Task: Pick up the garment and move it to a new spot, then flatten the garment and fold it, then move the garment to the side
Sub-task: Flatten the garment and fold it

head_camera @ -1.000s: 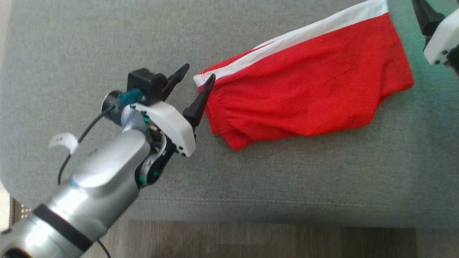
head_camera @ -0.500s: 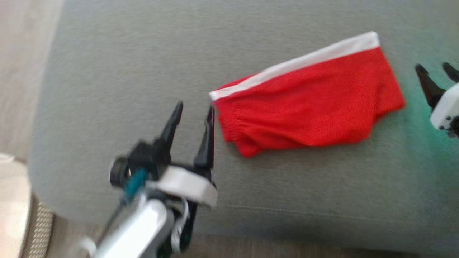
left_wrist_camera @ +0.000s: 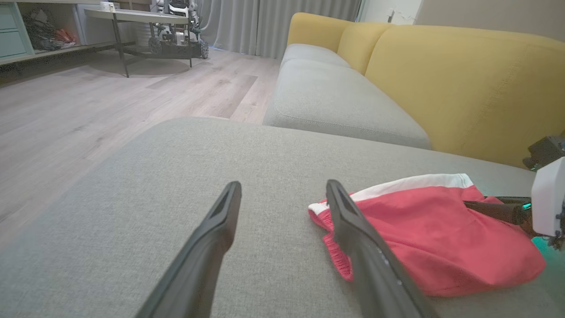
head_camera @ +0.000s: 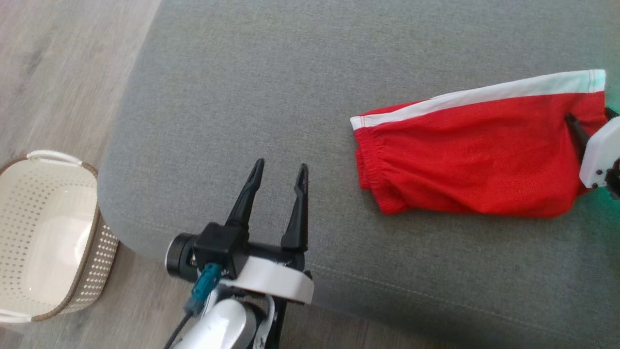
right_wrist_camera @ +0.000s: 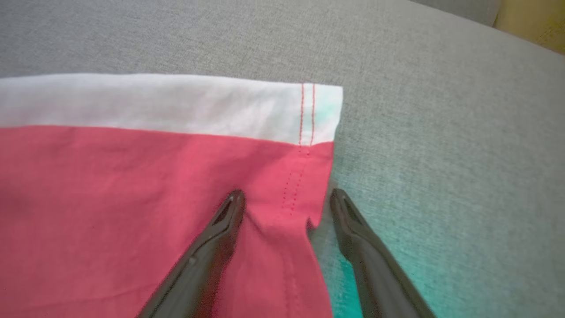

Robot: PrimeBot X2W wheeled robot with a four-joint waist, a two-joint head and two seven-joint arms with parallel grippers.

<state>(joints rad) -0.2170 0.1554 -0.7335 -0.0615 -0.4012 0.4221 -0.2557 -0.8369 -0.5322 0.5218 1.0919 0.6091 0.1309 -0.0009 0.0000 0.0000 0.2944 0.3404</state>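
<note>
garment: red shorts with a white stripe (head_camera: 474, 160), lying flat on the grey sofa cushion (head_camera: 242, 72), right half of the head view
long axis: runs left to right, tilted a little up toward the right; gathered waistband (head_camera: 368, 160) at the left end, hem at the right edge of the frame
right hand: (right_wrist_camera: 287, 195) fingers apart, nothing clamped; they straddle the hem corner, one finger over red cloth, the other over bare cushion just past the edge; I cannot tell if they touch the cloth
left hand: (head_camera: 281, 166) fingers apart, empty, lower centre of the head view, by the cushion's front edge
direction from left hand: garment lies to its upper right, with bare cushion between it and the waistband
nearer arm: right, I judge; it is already at the hem, while the left must cross to the waistband
open room: wide bare cushion across the upper left and centre of the head view
edges: cushion's rounded corner at left, then floor (head_camera: 58, 58) and a white basket (head_camera: 82, 286) at lower left; I keep clear of that side
</note>
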